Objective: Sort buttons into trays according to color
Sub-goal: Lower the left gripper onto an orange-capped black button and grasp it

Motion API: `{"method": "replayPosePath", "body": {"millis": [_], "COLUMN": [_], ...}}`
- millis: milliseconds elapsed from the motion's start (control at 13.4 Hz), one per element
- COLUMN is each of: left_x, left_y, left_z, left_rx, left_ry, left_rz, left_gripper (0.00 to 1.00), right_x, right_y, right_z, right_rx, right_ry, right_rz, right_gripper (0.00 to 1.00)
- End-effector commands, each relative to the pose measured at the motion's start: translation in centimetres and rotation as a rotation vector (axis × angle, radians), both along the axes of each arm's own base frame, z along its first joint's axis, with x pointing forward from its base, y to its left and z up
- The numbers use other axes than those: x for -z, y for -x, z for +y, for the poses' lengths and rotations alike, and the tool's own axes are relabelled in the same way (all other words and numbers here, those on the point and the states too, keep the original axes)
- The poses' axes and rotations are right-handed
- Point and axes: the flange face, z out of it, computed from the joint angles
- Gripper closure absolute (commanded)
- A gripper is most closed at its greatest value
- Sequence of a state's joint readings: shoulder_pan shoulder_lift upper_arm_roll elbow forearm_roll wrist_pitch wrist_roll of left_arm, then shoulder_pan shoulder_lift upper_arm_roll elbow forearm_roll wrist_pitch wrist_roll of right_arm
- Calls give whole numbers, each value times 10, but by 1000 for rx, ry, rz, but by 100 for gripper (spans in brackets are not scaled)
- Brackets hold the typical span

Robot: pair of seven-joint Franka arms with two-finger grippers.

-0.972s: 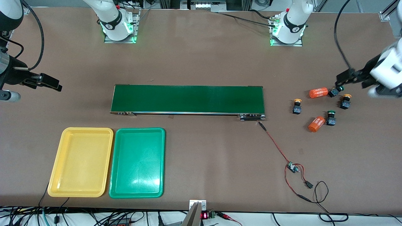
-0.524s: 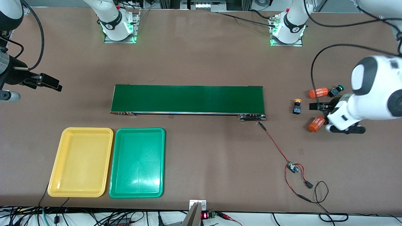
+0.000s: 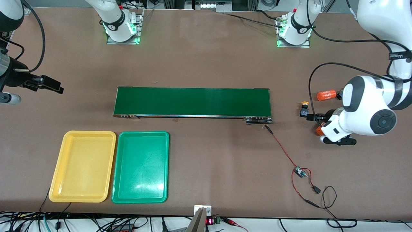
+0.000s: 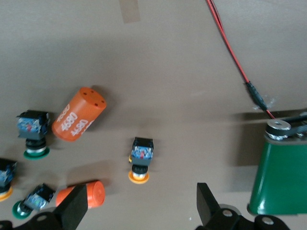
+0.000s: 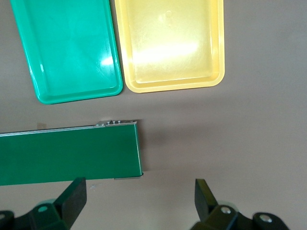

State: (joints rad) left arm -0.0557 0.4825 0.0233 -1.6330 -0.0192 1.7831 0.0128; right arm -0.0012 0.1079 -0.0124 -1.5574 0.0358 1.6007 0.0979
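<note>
One yellow-capped button [image 3: 304, 109] lies on the table by the left arm's end of the belt; the left arm covers the other buttons in the front view. My left gripper [image 3: 316, 118] hangs open over this cluster. In the left wrist view it [image 4: 139, 211] is empty, with the yellow button [image 4: 140, 160] just ahead of it, apart from both fingers. Two green buttons [image 4: 33, 136] [image 4: 31, 201] and part of another yellow one [image 4: 5, 179] show too. The yellow tray [image 3: 83, 164] and green tray [image 3: 141, 167] are empty. My right gripper [image 3: 53, 85] waits open and empty [image 5: 139, 206].
Two orange "4680" cylinders [image 4: 79, 115] [image 4: 88, 194] lie among the buttons, one close to a left finger. The dark green conveyor belt [image 3: 193, 101] crosses the middle. A red wire with a small board [image 3: 299, 172] trails from the belt toward the front camera.
The left arm has swung in from the table's end over the buttons and toward the belt, covering most of them. Its gripper stayed open. The right arm has not moved.
</note>
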Motion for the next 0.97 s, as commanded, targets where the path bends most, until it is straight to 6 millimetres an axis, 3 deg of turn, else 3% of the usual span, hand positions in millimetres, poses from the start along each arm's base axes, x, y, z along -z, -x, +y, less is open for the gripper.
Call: {"method": "replayPosePath", "body": {"millis": [0, 224, 598, 898], "left_x": [28, 43, 98, 122], "left_y": [22, 38, 88, 108], "left_z": [2, 9, 13, 16], "left_rx": [44, 61, 109, 104], "left_ry": [14, 23, 37, 38], "left_rz": [-35, -42, -116, -99], "left_gripper": [0, 0, 0, 0], "right_x": [-5, -4, -3, -3], "right_y": [3, 3, 3, 3], "right_z": [1, 1, 0, 1], "right_rx": [-8, -8, -5, -5], "right_ry": [6, 6, 4, -2], "right_rz": [-9, -6, -5, -5], "right_gripper": [0, 0, 0, 0]}}
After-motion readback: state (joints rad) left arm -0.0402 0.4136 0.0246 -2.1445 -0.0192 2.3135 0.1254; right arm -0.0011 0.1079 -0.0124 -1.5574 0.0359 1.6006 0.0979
